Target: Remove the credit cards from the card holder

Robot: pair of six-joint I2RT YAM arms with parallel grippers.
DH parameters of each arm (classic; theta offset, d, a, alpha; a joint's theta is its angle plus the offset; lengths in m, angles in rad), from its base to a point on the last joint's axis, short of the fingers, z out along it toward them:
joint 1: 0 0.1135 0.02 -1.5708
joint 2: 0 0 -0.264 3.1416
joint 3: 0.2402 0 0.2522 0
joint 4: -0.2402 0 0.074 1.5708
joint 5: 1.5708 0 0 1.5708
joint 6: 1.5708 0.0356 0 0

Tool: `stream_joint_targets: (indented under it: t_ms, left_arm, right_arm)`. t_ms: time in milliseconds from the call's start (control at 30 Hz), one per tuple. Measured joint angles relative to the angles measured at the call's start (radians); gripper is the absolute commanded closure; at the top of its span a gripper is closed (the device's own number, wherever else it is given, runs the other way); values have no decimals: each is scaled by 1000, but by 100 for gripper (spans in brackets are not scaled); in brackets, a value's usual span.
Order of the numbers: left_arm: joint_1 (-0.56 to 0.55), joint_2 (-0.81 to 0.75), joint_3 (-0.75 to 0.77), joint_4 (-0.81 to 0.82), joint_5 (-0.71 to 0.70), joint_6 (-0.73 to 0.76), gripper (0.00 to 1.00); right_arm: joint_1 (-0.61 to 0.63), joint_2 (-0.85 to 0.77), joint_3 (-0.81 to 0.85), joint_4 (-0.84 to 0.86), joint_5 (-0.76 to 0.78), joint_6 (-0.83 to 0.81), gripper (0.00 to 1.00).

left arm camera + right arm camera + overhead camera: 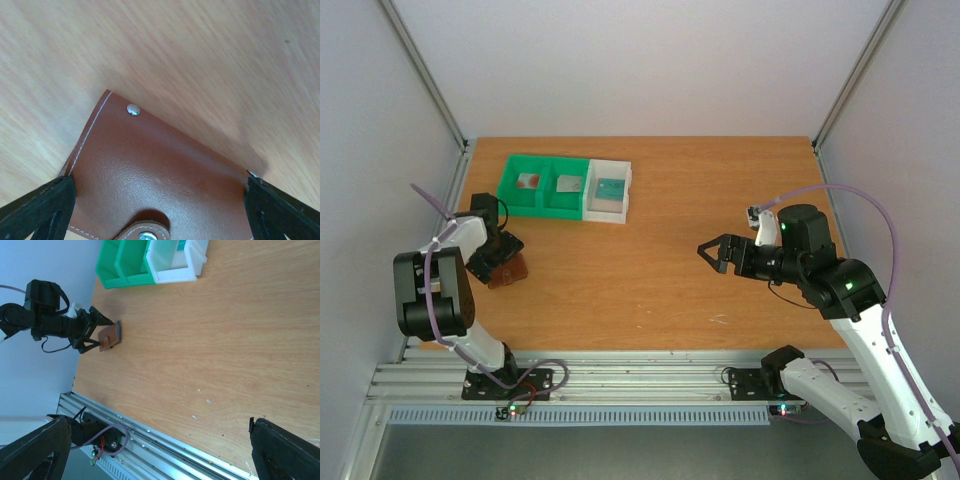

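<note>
- Left wrist view shows the card holder [165, 150] folded shut, brown outer face toward the camera, a metal snap stud [133, 109] near its far corner and a strap [144, 231] with a second snap at its near edge.
- It sits near the left edge of the table [650, 290], tilted, with its far edge down on the wood and a shadow under it.
- The left gripper [159, 177] is clamped on it, one black finger against each side edge.
- None of the cards is in the holder; all three are well apart from it in the bins at the back of the table.
- The white credit card [528, 181] with a red mark lies in the left compartment of the green bin [542, 211].
- The greyish credit card [567, 184] lies in that bin's right compartment.
- The teal credit card [610, 187] lies in the white bin [605, 216], which touches the green one on its right.
- The right gripper [708, 257] hangs over the right half of the table, pointing left, its fingers spread wide apart and holding nothing.
</note>
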Motion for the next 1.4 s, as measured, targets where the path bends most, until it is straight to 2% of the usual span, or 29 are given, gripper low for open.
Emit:
stream_joint_targets:
  t_ms: [200, 367, 700, 900, 1067, 1200, 1400]
  left_arm:
    - [-108, -1, -11, 32, 33, 14, 10]
    - [-250, -33, -47, 63, 60, -14, 10]
    - [-611, -132, -132, 90, 188, -238, 9]
    - [-757, -141, -134, 115, 238, -311, 12]
    - [-751, -172, -91, 111, 206, -201, 13]
    - [-648, -234, -79, 101, 177, -80, 12]
    - [-504, -216, -71, 81, 145, 31, 8]
  right_arm:
    - [0, 4, -19, 10, 0, -1, 2]
    - [0, 8, -23, 13, 1, -5, 2]
    - [0, 19, -26, 21, 1, -7, 2]
    - [0, 19, -40, 23, 2, -7, 2]
    - [0, 14, -41, 24, 2, -7, 2]
    - [0, -5, -45, 24, 3, -7, 2]
    - [0, -16, -45, 24, 3, -9, 2]
